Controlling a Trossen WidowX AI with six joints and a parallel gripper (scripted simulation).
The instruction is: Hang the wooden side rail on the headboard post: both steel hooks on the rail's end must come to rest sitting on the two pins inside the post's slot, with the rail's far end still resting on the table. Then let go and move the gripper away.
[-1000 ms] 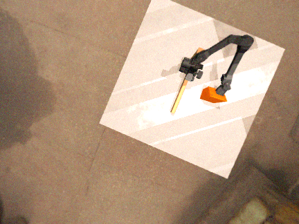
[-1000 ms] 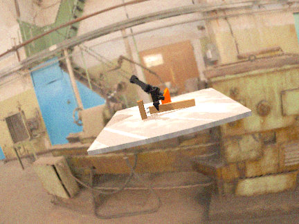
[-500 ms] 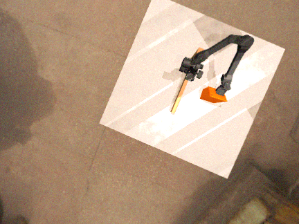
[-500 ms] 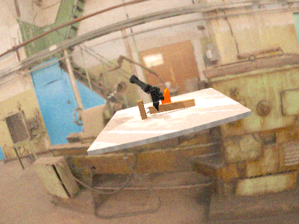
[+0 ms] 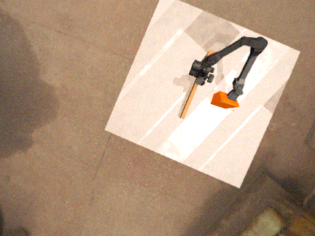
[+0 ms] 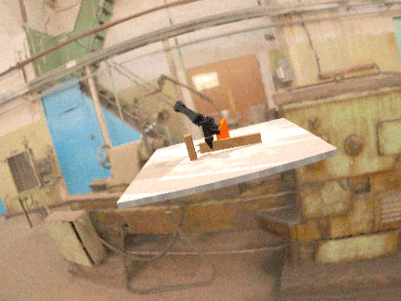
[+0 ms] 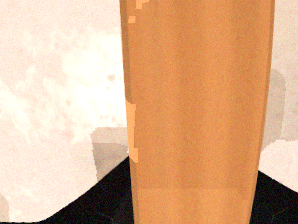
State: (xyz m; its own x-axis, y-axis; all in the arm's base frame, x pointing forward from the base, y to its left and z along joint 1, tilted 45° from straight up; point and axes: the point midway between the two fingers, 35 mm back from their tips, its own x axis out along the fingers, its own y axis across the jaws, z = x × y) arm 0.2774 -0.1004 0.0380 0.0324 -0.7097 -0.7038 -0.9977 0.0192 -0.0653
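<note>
The wooden side rail [image 5: 189, 102] [image 6: 239, 141] [image 7: 197, 100] is a long, narrow board on edge. My gripper [image 5: 200, 78] [image 6: 211, 145] [image 7: 177, 156] is shut on it near its post end, with a black finger on each side in the wrist view. The headboard post [image 5: 210, 53] [image 6: 190, 148] stands upright just beyond that end. In the exterior view only a narrow gap shows between rail end and post. The hooks, slot and pins are too small or hidden, so I cannot tell whether the hooks sit on the pins. The far end appears low at the table.
The white table [image 5: 146, 120] [image 6: 172, 183] bears everything. An orange block [image 5: 223, 100] [image 6: 223, 130] stands beside the arm's base, off to one side of the rail. The arm arches over the table from there to the rail.
</note>
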